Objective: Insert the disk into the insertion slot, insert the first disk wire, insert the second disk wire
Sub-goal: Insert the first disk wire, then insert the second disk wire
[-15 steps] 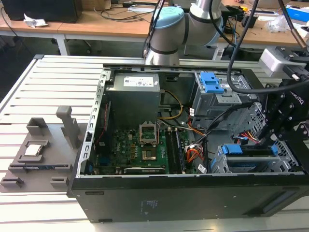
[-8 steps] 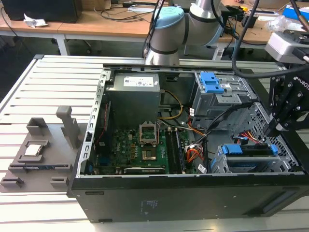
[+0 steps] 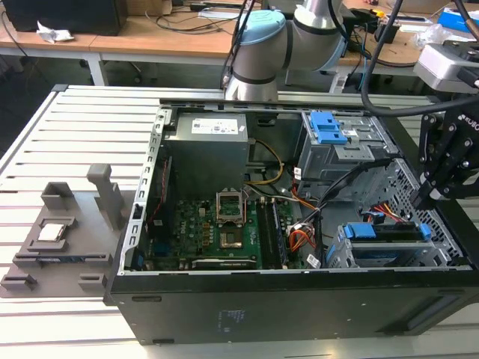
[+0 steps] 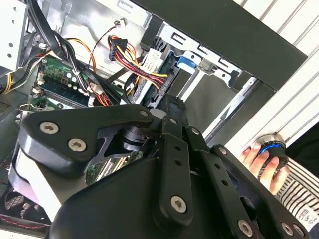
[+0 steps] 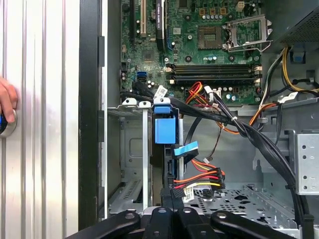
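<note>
The disk (image 3: 385,233) lies inside the insertion slot (image 3: 346,254), a perforated silver cage at the exterior view's right front of the open computer case. Its blue carrier (image 5: 164,130) shows at the cage mouth (image 5: 130,149) and again in the second wrist view (image 4: 185,60). A blue flat wire (image 5: 185,149) runs down to the disk's back edge. My gripper (image 3: 418,200) hangs over that edge, its fingertips (image 4: 169,102) pressed together beside the black plug (image 5: 180,191) of a red, yellow and black wire bundle (image 5: 202,178). The plug sits against the disk's back edge.
Black cables (image 5: 239,124) and more coloured wires (image 4: 134,62) cross the case beside the cage. The motherboard (image 3: 224,232) lies in the middle and a taller cage with a blue latch plate (image 3: 329,127) behind. A person's hand (image 4: 264,157) rests on a button outside the case.
</note>
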Controlling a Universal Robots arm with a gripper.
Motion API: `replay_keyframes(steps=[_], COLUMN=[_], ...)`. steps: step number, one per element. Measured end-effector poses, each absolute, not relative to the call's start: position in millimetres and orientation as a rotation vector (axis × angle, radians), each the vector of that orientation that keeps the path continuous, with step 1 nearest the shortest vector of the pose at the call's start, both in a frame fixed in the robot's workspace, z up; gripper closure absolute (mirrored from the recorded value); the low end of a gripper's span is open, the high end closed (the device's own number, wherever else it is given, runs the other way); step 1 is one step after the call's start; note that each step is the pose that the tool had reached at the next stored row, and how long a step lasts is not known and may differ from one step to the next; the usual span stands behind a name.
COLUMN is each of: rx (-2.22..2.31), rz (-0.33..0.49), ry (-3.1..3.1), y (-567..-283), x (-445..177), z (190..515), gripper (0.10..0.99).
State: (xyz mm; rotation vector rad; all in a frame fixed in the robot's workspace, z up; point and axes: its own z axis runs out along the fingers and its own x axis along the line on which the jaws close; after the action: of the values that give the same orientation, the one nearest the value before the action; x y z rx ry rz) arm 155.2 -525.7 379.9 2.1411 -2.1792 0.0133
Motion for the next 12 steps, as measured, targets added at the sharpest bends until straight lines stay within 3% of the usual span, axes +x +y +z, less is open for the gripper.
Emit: replay_keyframes(steps=[8, 9, 10, 12], rx=[2.141, 2.141, 2.141, 2.141], rz=[0.013, 0.013, 0.013, 0.013], ry=[-2.179, -2.179, -2.179, -2.179], y=[-525.6, -525.7, -525.6, -525.7], x=[155.2, 155.2, 155.2, 155.1], z=[380.2, 380.2, 380.3, 380.3], gripper=[0.98, 0.914, 0.914, 0.788])
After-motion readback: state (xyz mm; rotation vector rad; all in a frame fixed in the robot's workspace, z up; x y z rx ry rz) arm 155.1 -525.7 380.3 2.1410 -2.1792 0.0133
